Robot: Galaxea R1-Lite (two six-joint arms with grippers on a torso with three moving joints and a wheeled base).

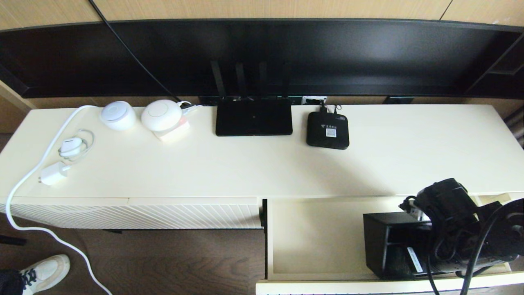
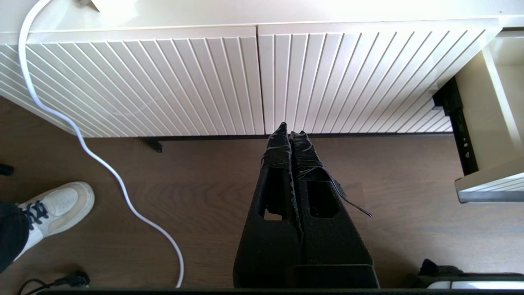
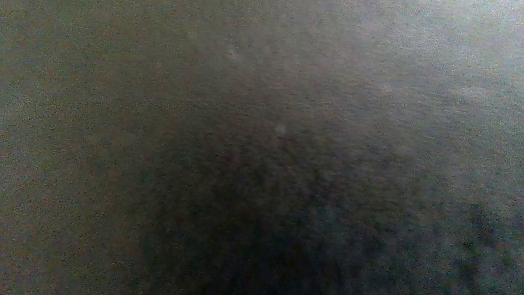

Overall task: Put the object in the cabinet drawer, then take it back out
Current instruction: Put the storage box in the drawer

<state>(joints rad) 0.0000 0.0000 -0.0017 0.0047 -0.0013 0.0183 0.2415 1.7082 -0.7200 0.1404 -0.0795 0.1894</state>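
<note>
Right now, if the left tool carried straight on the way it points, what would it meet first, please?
Probably the ribbed cream front panel: the left tool, shut, points at its lower edge, though depth is unclear and it might pass just beneath.

Black organizer box (image 1: 382,241) sits upright inside open cream drawer (image 1: 319,237), right side
</note>
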